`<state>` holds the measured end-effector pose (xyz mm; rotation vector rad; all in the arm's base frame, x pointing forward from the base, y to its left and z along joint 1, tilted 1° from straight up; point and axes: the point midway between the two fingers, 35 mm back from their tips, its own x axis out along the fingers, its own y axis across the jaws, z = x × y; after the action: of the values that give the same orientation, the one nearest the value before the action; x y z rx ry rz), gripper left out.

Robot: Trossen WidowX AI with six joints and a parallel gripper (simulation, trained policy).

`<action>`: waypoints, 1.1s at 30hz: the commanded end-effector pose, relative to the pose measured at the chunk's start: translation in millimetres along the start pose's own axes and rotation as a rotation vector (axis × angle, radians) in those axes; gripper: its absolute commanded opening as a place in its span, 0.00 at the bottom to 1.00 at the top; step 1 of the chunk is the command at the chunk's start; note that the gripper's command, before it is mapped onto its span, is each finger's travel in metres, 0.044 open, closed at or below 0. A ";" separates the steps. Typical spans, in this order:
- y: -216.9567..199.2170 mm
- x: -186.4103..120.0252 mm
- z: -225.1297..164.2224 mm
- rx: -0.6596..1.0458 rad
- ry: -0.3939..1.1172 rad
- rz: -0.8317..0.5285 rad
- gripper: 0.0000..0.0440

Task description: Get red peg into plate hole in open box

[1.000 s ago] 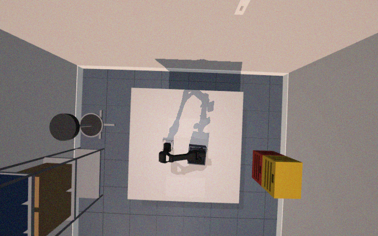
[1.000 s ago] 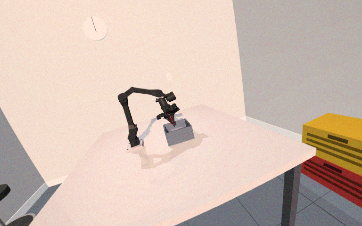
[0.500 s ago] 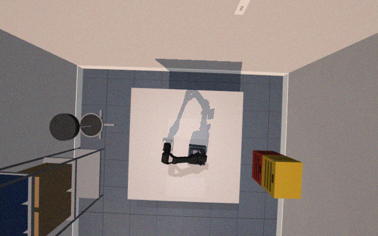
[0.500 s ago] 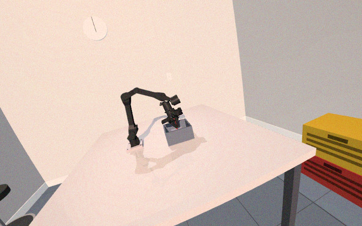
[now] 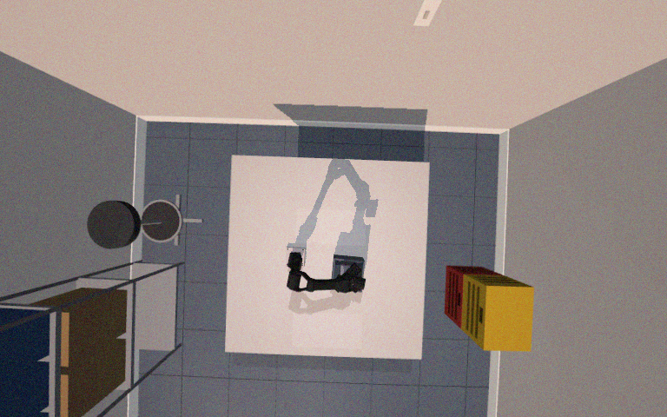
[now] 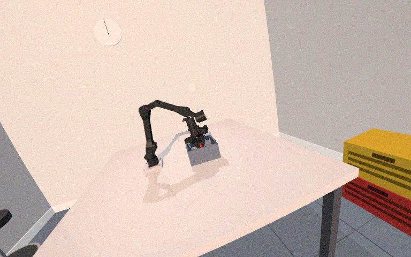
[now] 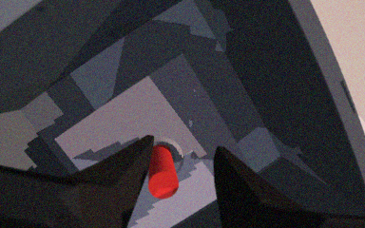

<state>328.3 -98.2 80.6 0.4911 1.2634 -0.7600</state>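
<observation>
The red peg (image 6: pixel 200 145) (image 7: pixel 163 173) is inside the grey open box (image 5: pixel 348 256) (image 6: pixel 205 154) (image 7: pixel 320 52). In the wrist view its far end lies within the round hole (image 7: pixel 179 145) of the pale plate (image 7: pixel 119 109), and its near end sticks up towards the camera. How deep it sits cannot be told. My gripper (image 6: pixel 199 142) (image 7: pixel 184 147) is open, down inside the box, with its fingers on either side of the peg. The peg is close to the left finger, with a clear gap to the right one. In the top view the arm hides the peg and fingertips.
The box walls stand close around my gripper. The box is on the pale table (image 5: pixel 265 206) (image 6: pixel 257 181), beside the arm's base (image 5: pixel 295 248) (image 6: pixel 153 166). Yellow (image 5: pixel 509 317) (image 6: pixel 381 145) and red crates (image 5: pixel 453 294) (image 6: pixel 369 196) stand beyond the table's edge.
</observation>
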 end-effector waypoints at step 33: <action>89.0 -61.9 63.3 -0.096 0.009 0.271 1.00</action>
<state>385.6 -92.7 115.6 0.5465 1.3641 -0.5878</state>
